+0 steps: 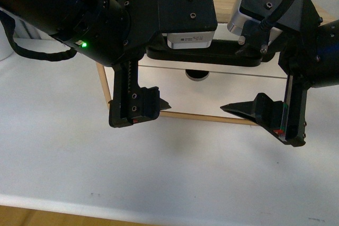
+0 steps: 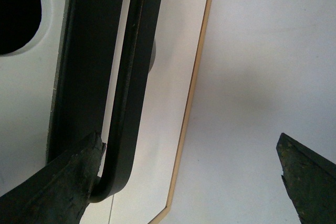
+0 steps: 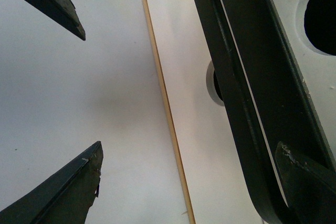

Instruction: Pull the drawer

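Note:
The drawer (image 2: 26, 103) is white-fronted and sits in a light wood box (image 1: 103, 83). Its long black bar handle (image 1: 206, 56) runs across, with a dark round notch (image 2: 16, 14) beyond it. My left gripper (image 1: 161, 78) is open around the handle's left end. One of its fingers (image 2: 58, 182) rests by the bar's bend (image 2: 113, 182), and the other (image 2: 307, 182) hangs well below. My right gripper (image 1: 238, 80) is open around the right end of the handle (image 3: 236, 103). One of that gripper's fingers (image 3: 307, 177) is behind the bar and the other (image 3: 58, 192) is far off it.
A plain white drawer front (image 1: 201, 96) fills the box below the handle, with a small dark half-round (image 1: 197, 75) at its top. The white table (image 1: 159, 173) stretches toward me to its front edge. Both lower fingers hang in front of the plain front.

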Available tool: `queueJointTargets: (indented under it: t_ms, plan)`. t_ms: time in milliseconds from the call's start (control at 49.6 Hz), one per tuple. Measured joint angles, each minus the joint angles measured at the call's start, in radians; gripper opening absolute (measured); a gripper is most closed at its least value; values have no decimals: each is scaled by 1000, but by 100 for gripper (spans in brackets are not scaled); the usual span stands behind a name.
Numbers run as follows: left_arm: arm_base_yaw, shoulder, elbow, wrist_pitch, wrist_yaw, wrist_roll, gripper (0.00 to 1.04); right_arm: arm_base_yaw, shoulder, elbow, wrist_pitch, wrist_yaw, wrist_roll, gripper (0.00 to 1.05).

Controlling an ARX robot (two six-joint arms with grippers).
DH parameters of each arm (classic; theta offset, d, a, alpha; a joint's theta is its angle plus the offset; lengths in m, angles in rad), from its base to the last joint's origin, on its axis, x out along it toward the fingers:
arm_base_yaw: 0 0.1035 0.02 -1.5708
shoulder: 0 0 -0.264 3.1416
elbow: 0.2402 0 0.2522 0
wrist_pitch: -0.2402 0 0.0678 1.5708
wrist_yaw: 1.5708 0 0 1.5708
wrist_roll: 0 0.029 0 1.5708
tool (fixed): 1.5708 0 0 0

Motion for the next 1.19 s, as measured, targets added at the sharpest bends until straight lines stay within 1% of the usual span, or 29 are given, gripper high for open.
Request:
queueJointTargets:
  t_ms: [363,848,1191]
  plan:
    - [2,0,1,-15,5,1,99,0,21,23,-28,1,-26,96]
    - [2,-19,24,-150,13,43,99,-4,3,46,-184,-37,-114,96]
    - [-23,-71,10,-264,-1,54,99,-5,-56,27,-319,-60,-184,96]
